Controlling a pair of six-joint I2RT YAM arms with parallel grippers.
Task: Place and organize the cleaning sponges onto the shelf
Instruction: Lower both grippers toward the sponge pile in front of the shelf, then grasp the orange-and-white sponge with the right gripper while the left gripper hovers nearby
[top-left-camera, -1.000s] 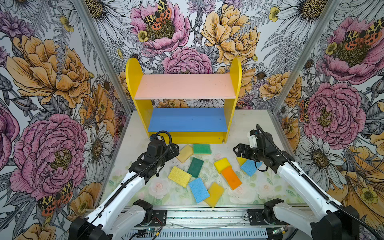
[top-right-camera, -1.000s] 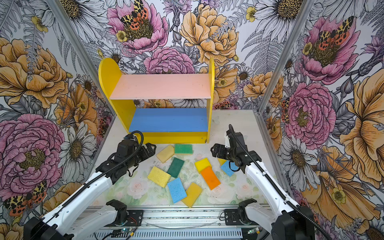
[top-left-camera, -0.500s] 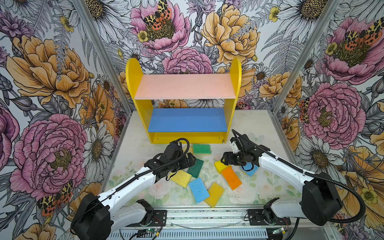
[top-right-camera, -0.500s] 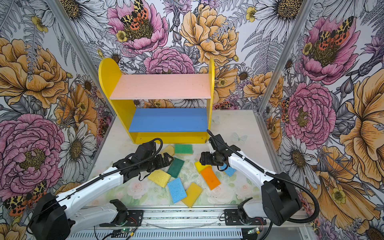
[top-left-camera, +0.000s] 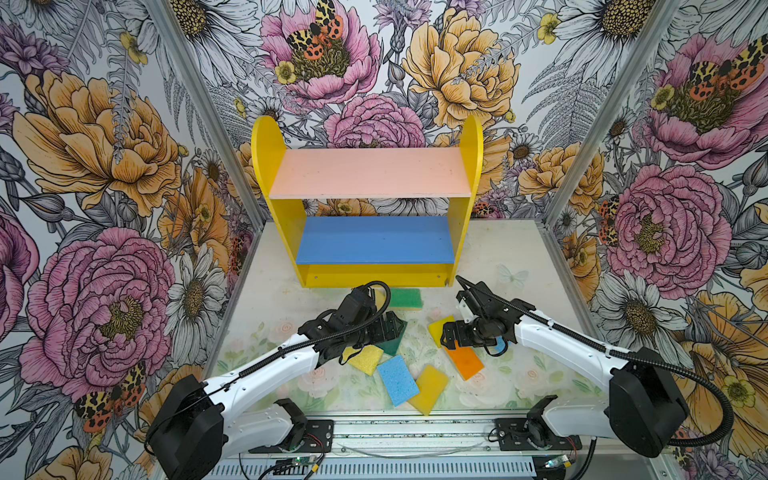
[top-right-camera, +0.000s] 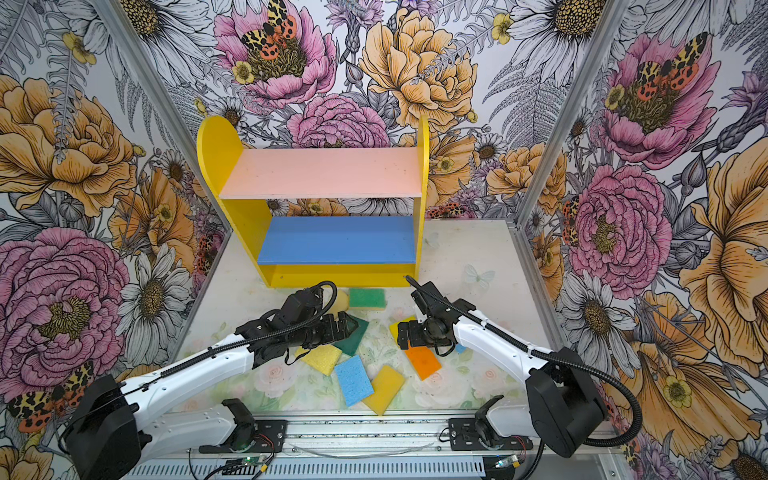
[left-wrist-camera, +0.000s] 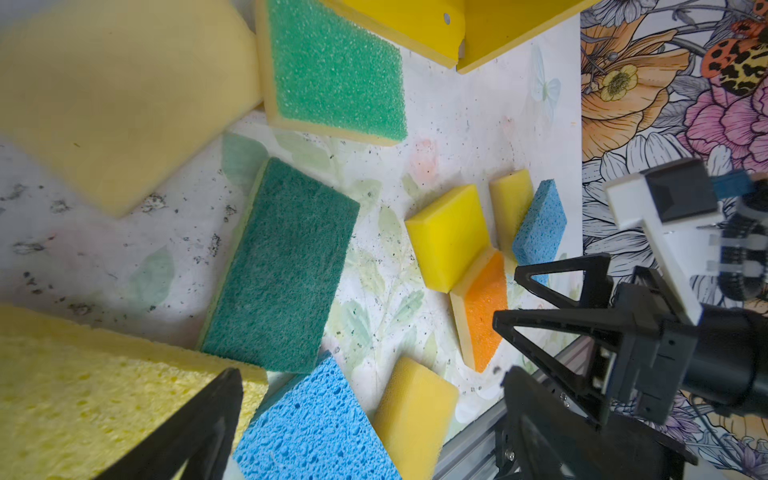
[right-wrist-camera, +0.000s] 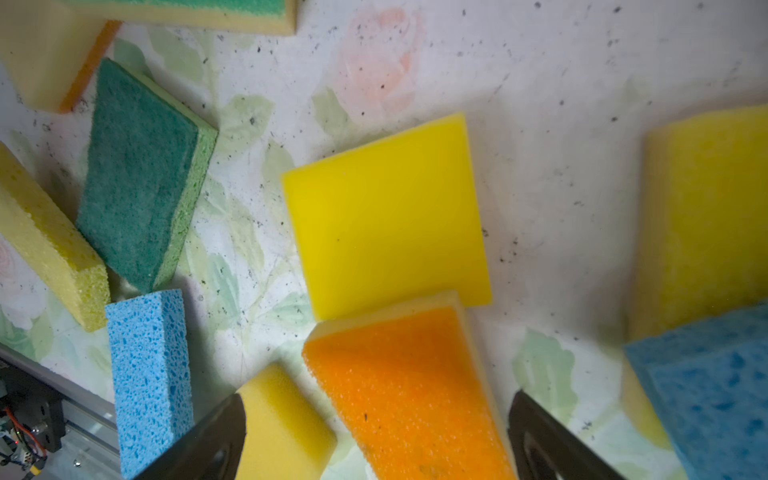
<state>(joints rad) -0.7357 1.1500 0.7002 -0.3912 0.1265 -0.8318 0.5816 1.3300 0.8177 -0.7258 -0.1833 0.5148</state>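
The shelf (top-left-camera: 465, 199) stands at the back with its pink upper board (top-left-camera: 370, 172) and blue lower board (top-left-camera: 374, 239) bare. Several cleaning sponges lie loose on the table in front of it. My left gripper (top-left-camera: 395, 328) hangs open over the dark green sponge (top-left-camera: 392, 345); in the left wrist view a blue sponge (left-wrist-camera: 316, 424) lies between its fingers (left-wrist-camera: 187, 436). My right gripper (right-wrist-camera: 374, 436) is open, straddling the orange sponge (right-wrist-camera: 407, 386) next to a bright yellow sponge (right-wrist-camera: 386, 216). Neither gripper holds anything.
A light green sponge (top-left-camera: 405, 298) lies against the shelf's foot. A porous yellow sponge (top-left-camera: 365, 358), a blue one (top-left-camera: 397, 379) and a deep yellow one (top-left-camera: 430, 388) lie near the front rail (top-left-camera: 415, 419). Another blue sponge (right-wrist-camera: 715, 386) lies beside the right gripper. Flowered walls close in three sides.
Both arms have reached inward and down over the sponges. The left gripper went from the table's left to the dark green sponge. The right gripper's jaws have spread wider over the orange one.
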